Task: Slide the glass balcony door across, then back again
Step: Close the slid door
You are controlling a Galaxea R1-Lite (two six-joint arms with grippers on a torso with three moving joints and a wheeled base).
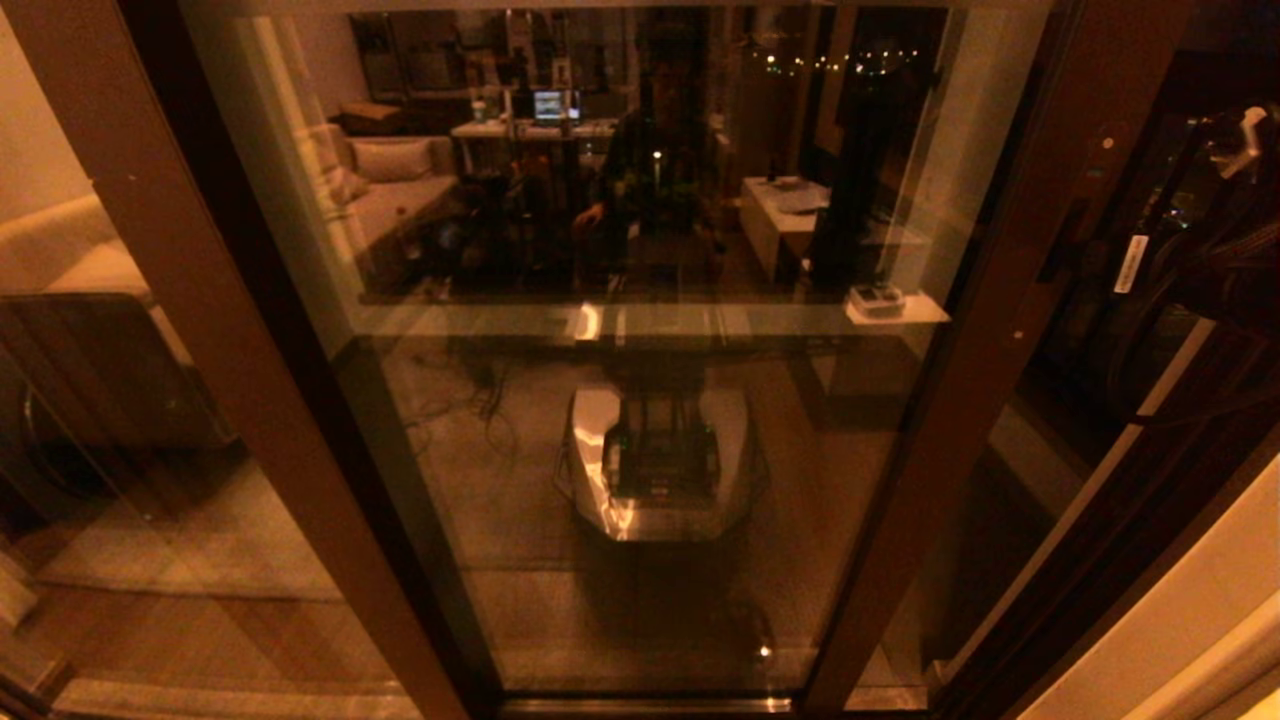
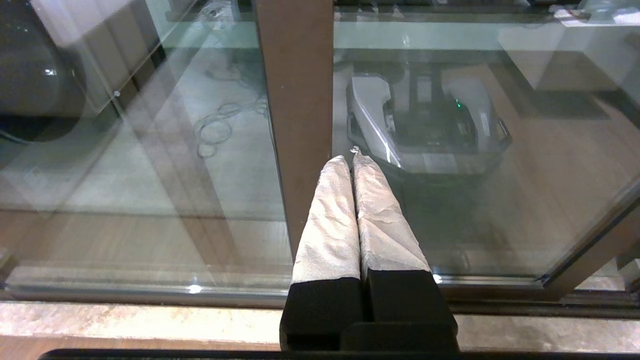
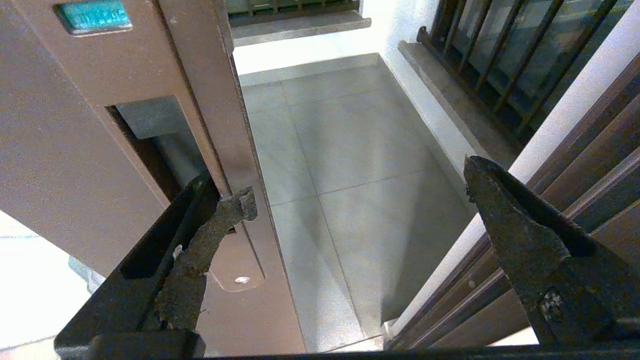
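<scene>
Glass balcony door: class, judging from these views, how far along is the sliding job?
Done: the reddish-brown framed glass balcony door stands partly open, balcony tiles showing past its edge. In hand: the right tool, open, has one finger at the door's dark recessed handle slot. The left tool is shut, idle. Left: finishing the slide and returning.

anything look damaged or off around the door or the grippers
The door looks sound, standing partly open with balcony tiles showing past its edge. The right gripper is open, one finger by the recessed handle slot; its pads look worn and crumbling. The left gripper is shut, its wrapped fingertips near a plain post.
</scene>
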